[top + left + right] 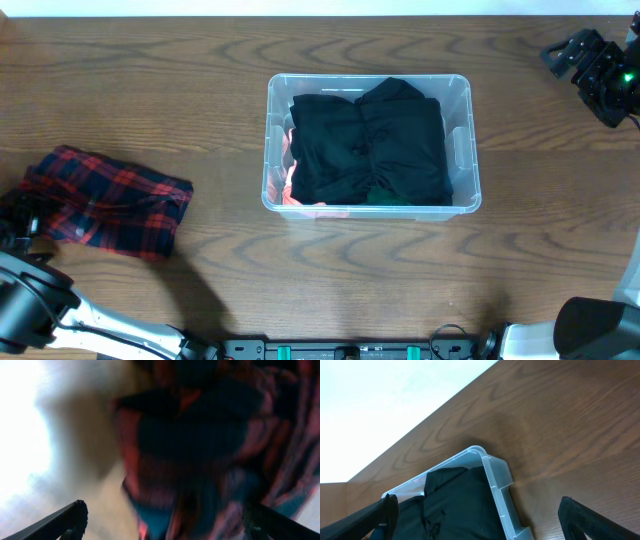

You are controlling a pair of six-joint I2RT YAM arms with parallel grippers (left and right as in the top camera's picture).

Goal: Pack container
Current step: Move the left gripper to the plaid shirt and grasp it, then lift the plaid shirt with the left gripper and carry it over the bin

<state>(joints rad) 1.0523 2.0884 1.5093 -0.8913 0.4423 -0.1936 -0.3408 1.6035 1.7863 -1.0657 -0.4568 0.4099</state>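
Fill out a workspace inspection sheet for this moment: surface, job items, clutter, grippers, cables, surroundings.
Surface: dark wood-grain table, no spills seen.
Job's things: clear container mid-table, holding a folded black garment over a pink item that shows at one edge. A plaid cloth lies outside it on the left arm's side.
Clutter: nothing seen.
Grippers: left gripper open, fingers spread close to the plaid cloth, view blurred. Right gripper open and empty, toward the table's far right corner, apart from the container.
Cables: nothing seen on the tabletop.
Surroundings: pale area beyond the table's far edge, featureless.
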